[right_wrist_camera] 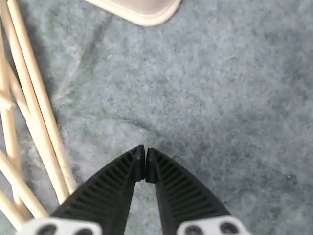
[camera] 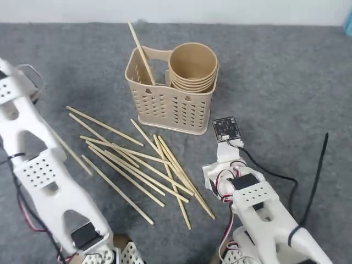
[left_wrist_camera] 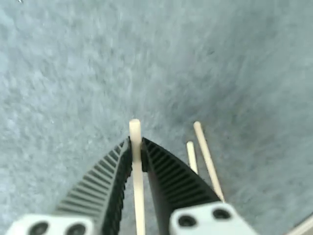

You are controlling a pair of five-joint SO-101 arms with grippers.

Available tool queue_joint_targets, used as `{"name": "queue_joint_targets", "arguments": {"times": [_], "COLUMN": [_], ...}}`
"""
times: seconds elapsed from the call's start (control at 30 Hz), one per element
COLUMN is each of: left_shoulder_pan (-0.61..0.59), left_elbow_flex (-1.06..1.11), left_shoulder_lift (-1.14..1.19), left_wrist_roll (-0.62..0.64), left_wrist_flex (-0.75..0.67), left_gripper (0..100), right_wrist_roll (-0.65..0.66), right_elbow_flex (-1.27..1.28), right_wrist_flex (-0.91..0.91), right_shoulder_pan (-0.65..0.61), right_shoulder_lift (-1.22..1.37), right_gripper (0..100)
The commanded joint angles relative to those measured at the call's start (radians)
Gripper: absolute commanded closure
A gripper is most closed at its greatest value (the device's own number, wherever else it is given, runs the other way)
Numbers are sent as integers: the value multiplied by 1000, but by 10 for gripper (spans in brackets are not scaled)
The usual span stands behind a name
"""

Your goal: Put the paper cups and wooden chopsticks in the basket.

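Left pincer [left_wrist_camera: 136, 143] tight around one wooden chopstick [left_wrist_camera: 135, 128], tip just beyond.

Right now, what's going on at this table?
Two robot arms are tidying chopsticks and cups into a basket. The left claw is shut on one wooden chopstick, gripped near its end. The right claw is shut on nothing, over the grey cloth close to the basket. The basket already holds a stack of paper cups in one compartment and a leaning chopstick in another. Many loose chopsticks lie scattered in front of it.
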Motion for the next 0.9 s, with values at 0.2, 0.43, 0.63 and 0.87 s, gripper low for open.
{"name": "queue_joint_targets", "arguments": {"times": [0.2,0.43,0.63,0.87], "left_shoulder_pan": [43,187,336,514], "left_elbow_flex": [124,312,426,608], "left_shoulder_lift": [-560,-1023,-1241,-1295], "left_wrist_roll": [-120,-157,-161,-264], "left_wrist_flex": [35,-20,-255,-568], "left_gripper": [988,988,988,988], "right_wrist_roll": [-3,-3,-8,-9], "right_elbow_flex": [-9,-9,-9,-11], "right_wrist_flex": [-25,-25,-25,-25], "right_shoulder_pan": [18,18,33,48], "right_shoulder_lift": [-27,-27,-27,-27], "right_gripper": [980,980,980,980]}}
